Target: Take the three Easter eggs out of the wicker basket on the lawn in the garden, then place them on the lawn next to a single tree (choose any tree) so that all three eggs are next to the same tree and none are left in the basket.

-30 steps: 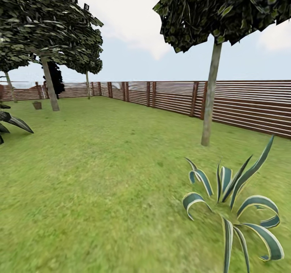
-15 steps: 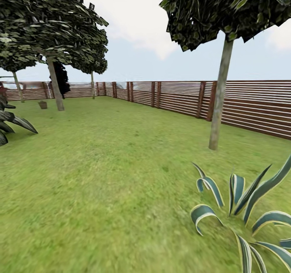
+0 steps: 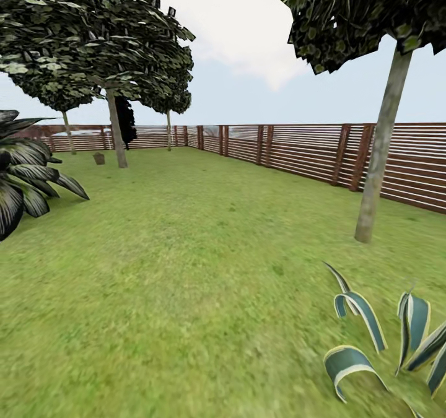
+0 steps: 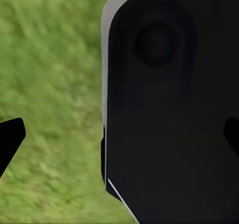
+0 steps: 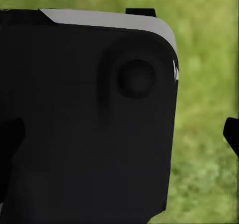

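Note:
Far off on the lawn [image 3: 186,269], the small brown wicker basket [image 3: 99,158] stands beside a tree [image 3: 116,134] with a thick pale trunk. The Easter eggs are hidden at this distance. In the left wrist view my left gripper [image 4: 119,137] is open, its dark fingertips [image 4: 10,139] at the picture's two edges, with grass and a black part of the robot beyond. In the right wrist view my right gripper [image 5: 119,139] is open too, one fingertip [image 5: 231,134] showing over the grass.
A thinner-trunked tree [image 3: 378,164] stands at the right, near a brown slatted fence [image 3: 310,152] that runs along the back. A striped agave [image 3: 384,343] sits at the lower right and a dark leafy plant [image 3: 25,170] at the left. Open grass lies between them.
The whole head view has shifted: the camera has turned left and moved forward, so trees, fence and basket sit further right. The leafy plant at the left has come further into the picture.

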Tool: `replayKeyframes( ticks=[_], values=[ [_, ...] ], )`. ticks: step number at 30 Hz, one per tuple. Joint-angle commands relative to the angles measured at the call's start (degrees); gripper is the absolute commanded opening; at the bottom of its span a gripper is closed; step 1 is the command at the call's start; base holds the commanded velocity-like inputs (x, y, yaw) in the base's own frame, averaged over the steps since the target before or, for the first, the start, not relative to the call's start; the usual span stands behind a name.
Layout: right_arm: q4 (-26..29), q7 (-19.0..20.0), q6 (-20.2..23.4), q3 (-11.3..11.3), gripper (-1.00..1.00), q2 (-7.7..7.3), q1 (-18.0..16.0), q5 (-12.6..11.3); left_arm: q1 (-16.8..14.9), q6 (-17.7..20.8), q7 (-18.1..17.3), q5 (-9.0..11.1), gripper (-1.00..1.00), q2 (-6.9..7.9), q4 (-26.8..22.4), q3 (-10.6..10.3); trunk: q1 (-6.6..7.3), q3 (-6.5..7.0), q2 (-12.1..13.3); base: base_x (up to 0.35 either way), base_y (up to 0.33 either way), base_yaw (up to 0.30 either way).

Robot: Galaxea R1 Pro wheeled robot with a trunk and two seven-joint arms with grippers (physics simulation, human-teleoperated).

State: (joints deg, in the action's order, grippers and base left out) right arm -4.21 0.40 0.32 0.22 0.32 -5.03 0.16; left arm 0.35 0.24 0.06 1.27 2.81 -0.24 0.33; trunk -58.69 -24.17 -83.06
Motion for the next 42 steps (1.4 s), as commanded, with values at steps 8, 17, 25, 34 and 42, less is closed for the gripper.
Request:
replayKeyframes(
  ticks=[8, 17, 25, 34, 42],
  values=[
    [-0.1, 0.0, 0.0, 0.0, 1.0, -0.02, -0.1, 0.0, 0.0, 0.0, 0.0, 0.1, 1.0, 0.0, 0.0, 0.0, -0.04, -0.04, 0.0, 0.335, 0.0, 0.251],
    [-0.1, 0.0, 0.0, 0.0, 1.0, -0.04, -0.1, 0.0, 0.0, 0.0, 0.0, 0.1, 1.0, 0.0, 0.0, 0.0, -0.04, -0.04, 0.0, 0.335, 0.0, 0.251],
    [-0.1, 0.0, 0.0, 0.0, 1.0, -0.05, -0.1, 0.0, 0.0, 0.0, 0.0, 0.1, 1.0, 0.0, 0.0, 0.0, -0.04, -0.04, 0.0, 0.335, 0.0, 0.249],
    [-0.1, 0.0, 0.0, 0.0, 1.0, -0.06, -0.1, 0.0, 0.0, 0.0, 0.0, 0.1, 1.0, 0.0, 0.0, 0.0, -0.04, -0.04, 0.0, 0.335, 0.0, 0.048],
    [-0.1, 0.1, 0.0, 0.0, 1.0, -0.06, -0.1, 0.0, 0.0, 0.0, 0.0, 0.1, 1.0, 0.0, 0.0, 0.0, -0.04, -0.04, 0.0, 0.335, 0.0, 0.0]
  ],
)
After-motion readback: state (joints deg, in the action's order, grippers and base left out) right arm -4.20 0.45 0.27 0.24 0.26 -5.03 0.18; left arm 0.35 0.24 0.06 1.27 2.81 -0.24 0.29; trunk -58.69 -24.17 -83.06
